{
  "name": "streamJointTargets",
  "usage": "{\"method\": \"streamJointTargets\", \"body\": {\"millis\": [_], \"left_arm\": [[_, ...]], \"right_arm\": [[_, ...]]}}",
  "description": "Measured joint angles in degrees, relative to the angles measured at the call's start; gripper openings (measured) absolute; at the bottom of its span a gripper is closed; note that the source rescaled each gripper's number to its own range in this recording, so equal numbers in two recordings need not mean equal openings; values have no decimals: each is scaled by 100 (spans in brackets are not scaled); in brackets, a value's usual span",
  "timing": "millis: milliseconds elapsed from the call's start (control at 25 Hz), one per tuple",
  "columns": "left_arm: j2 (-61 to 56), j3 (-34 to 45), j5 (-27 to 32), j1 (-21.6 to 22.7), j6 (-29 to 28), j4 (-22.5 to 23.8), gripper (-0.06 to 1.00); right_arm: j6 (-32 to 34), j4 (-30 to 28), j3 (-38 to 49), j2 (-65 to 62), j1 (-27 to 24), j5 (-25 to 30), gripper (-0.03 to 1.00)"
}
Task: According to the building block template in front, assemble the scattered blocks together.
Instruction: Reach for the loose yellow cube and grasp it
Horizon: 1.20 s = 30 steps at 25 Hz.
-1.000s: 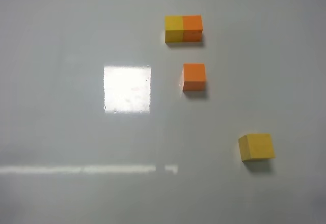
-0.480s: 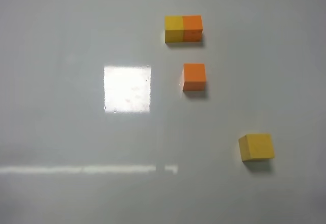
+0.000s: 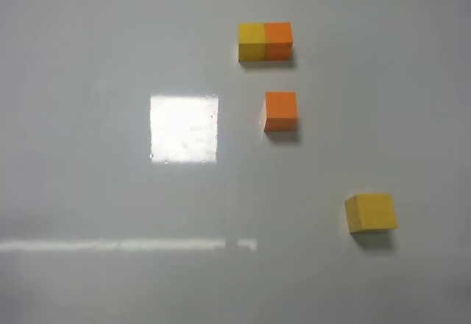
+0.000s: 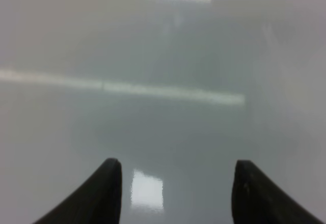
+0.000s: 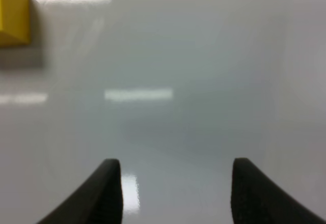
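The building block template (image 3: 265,41), a yellow cube joined to an orange cube, lies at the far middle of the white table. The loose orange block (image 3: 280,110) sits just in front of it. The loose yellow block (image 3: 371,213) sits nearer, to the right; its corner shows in the right wrist view (image 5: 12,14). Neither gripper shows in the exterior high view. My left gripper (image 4: 175,170) is open and empty over bare table. My right gripper (image 5: 175,170) is open and empty.
The glossy white table (image 3: 110,51) carries a bright square glare patch (image 3: 184,128) left of the orange block and a glare stripe (image 3: 125,245) nearer the front.
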Motion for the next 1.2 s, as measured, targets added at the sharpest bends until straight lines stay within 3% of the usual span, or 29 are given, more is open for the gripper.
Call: {"method": "streamJointTargets", "body": {"millis": [240,440,520,680,760,880,1000,1200], "left_arm": [[0,0,0,0,5,0,14],[0,0,0,0,0,0,14],[0,0,0,0,-6,0,12],[0,0,0,0,-6,0,11],[0,0,0,0,-6,0,11],[0,0,0,0,-6,0,11],[0,0,0,0,-6,0,11],[0,0,0,0,-6,0,11]], "right_arm": [[-132,0,-25,0,0,-41,13],[-1422,191,-800,721,22,-309,15],[-2252,239,-1160,1301,142,-409,27],[-3953,238,-1569,2357,560,-509,80],[-4635,238,-1654,2817,866,-526,92],[-5188,232,-1659,3479,1370,-691,98],[-5338,164,-1813,4066,1804,-827,99],[-5491,-431,-2187,4817,2615,-1032,99]]}}
